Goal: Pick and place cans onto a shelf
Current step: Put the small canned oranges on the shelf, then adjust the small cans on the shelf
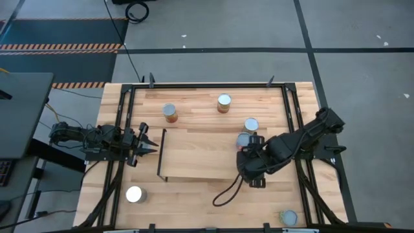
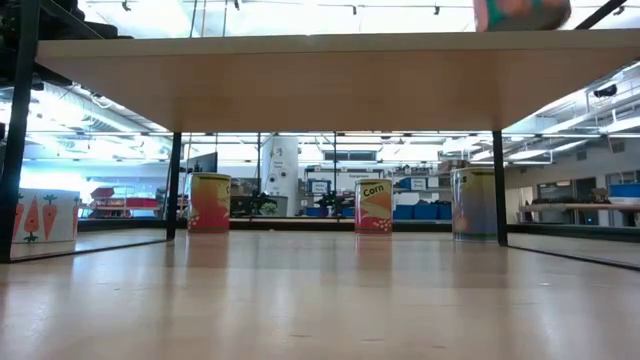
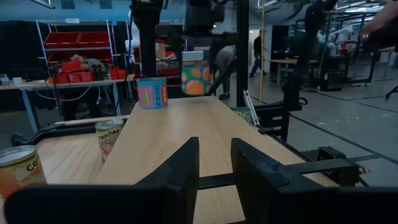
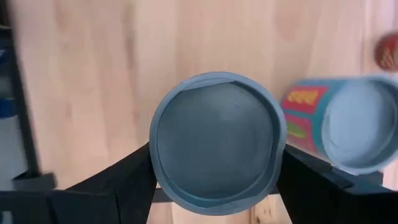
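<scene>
Over the shelf (image 1: pixel 194 155), right gripper (image 4: pixel 214 168) spread wide around a can (image 4: pixel 216 142), fingers touching its sides.

Wooden table (image 1: pixel 194 194) carrying the shelf (image 1: pixel 197 155) at its centre; cans (image 1: pixel 169 111) standing along the far edge and near both front corners.

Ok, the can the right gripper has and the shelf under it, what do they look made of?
The can between the right gripper's fingers looks like tin-plated metal: dull grey lid with a raised rolled rim, matte rather than shiny. The shelf looks like light unfinished or lightly sealed wood, pale with visible grain, and its end frame looks like thin black metal, though that is hard to confirm.
</scene>
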You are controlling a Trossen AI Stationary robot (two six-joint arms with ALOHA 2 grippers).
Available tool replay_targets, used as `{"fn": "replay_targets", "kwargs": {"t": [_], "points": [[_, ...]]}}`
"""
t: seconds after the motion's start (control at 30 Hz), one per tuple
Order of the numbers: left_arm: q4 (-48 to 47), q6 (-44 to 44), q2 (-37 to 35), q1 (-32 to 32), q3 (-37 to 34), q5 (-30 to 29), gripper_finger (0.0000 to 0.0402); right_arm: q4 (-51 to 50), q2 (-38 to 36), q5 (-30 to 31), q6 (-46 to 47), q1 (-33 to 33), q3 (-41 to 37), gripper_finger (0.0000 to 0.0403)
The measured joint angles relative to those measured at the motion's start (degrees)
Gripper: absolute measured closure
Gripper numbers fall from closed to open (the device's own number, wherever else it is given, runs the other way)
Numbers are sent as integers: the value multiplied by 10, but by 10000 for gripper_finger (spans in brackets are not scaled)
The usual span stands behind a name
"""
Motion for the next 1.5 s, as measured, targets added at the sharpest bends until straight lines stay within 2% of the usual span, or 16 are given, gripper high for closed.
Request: {"fn": "replay_targets", "kwargs": {"t": [0.2,0.33,0.47,0.63,0.8,0.87,0.93,1.03,1.17,1.5], "points": [[0,0,0,0,0,0,303,95,-41,3,21,-3,-75,94],[0,0,0,0,0,0,303,96,-42,2,24,-6,-89,79],[0,0,0,0,0,0,303,93,-43,-9,9,-7,-83,67],[-1,0,0,0,0,0,303,98,-47,-26,-9,-15,-40,60],[-1,0,0,0,0,0,303,53,-50,31,-36,-29,-13,64],[-1,0,0,0,0,0,303,35,-51,36,-50,-46,-13,70],[-1,0,0,0,0,0,303,40,-51,23,-69,-64,-20,78],[0,0,0,0,0,0,303,67,-51,-27,-101,-88,-41,86],[0,0,0,0,0,0,303,75,-50,-67,-124,-104,-62,83],[0,0,0,0,0,0,303,77,-51,-76,-141,-124,-64,45]]}}
